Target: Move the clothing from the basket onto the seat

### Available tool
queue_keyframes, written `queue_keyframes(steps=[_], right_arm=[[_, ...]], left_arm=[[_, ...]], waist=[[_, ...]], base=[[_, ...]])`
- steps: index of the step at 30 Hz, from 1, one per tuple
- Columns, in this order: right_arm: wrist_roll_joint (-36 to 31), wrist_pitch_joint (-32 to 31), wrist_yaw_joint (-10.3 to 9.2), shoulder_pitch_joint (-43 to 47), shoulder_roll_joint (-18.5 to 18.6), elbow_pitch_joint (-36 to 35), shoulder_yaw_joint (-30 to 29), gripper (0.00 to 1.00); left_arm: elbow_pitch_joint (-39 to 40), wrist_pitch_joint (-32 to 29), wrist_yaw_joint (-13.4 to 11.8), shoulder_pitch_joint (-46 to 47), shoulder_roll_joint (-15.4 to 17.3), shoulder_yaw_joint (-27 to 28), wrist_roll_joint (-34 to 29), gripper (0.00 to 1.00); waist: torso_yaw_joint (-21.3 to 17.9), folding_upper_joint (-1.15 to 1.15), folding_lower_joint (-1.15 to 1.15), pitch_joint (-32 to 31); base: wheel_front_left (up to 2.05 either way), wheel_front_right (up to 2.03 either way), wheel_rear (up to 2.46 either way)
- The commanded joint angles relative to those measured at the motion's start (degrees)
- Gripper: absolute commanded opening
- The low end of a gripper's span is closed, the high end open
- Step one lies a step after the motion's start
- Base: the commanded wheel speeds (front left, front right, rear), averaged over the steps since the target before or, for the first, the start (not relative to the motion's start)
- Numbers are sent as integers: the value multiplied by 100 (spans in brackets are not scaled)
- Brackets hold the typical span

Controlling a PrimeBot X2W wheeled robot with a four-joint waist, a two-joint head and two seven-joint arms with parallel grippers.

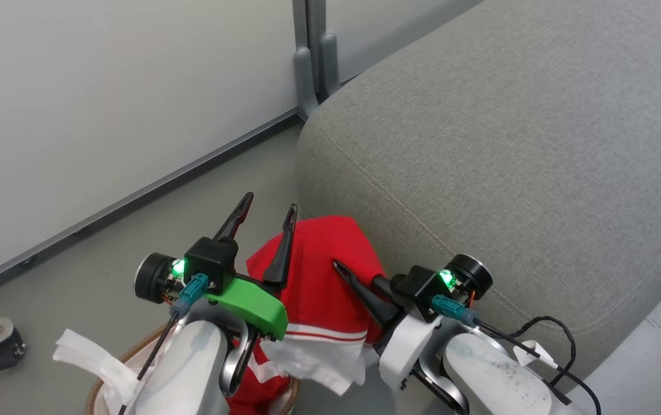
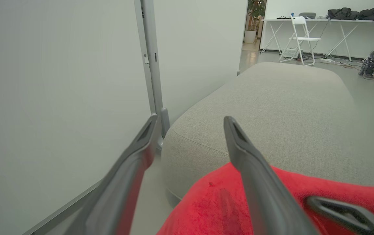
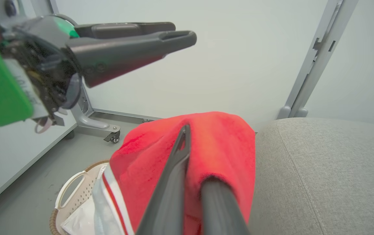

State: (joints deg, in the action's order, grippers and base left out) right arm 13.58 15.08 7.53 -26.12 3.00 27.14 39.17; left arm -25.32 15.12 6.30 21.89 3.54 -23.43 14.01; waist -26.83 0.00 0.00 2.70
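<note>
The clothing (image 1: 318, 271), a bright red garment with a white striped hem, is lifted out of the basket (image 1: 95, 392) and hangs against the rounded corner of the grey seat (image 1: 509, 144). My right gripper (image 1: 337, 265) is shut on its upper fold, and in the right wrist view the clothing (image 3: 219, 140) drapes over that gripper (image 3: 187, 130). My left gripper (image 1: 269, 204) stands open just left of the garment, holding nothing. In the left wrist view its gripper (image 2: 190, 119) points at the seat (image 2: 288, 114) above the clothing (image 2: 213, 202). The basket (image 3: 72, 189) sits on the floor below.
A white partition wall with a grey post (image 1: 310, 52) runs close behind the seat's corner. Its wheeled foot (image 3: 108, 130) stands on the floor near the basket. A white strip hangs from my left arm by the basket rim. A folding chair (image 2: 299, 36) and tables stand far beyond the seat.
</note>
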Motion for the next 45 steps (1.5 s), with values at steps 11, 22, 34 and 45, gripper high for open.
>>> queue_keyframes(steps=[11,22,34,45], right_arm=[[-530,13,-8,-308,441,-480,-756,0],[-820,12,-9,-2147,1090,-219,-1605,0],[-1344,12,-8,-3351,1596,556,-3269,0],[-1740,12,-9,-3175,1262,1185,-4830,0]], left_arm=[[-37,5,111,128,-27,-231,-53,100],[174,5,125,298,196,-343,-223,100],[359,5,127,908,638,-787,-85,100],[426,5,128,1381,846,-926,28,100]], waist=[[-441,0,0,579],[-262,0,0,1568],[525,0,0,2797],[926,0,0,3457]], base=[[0,0,0],[0,0,0],[0,0,0],[0,0,0]])
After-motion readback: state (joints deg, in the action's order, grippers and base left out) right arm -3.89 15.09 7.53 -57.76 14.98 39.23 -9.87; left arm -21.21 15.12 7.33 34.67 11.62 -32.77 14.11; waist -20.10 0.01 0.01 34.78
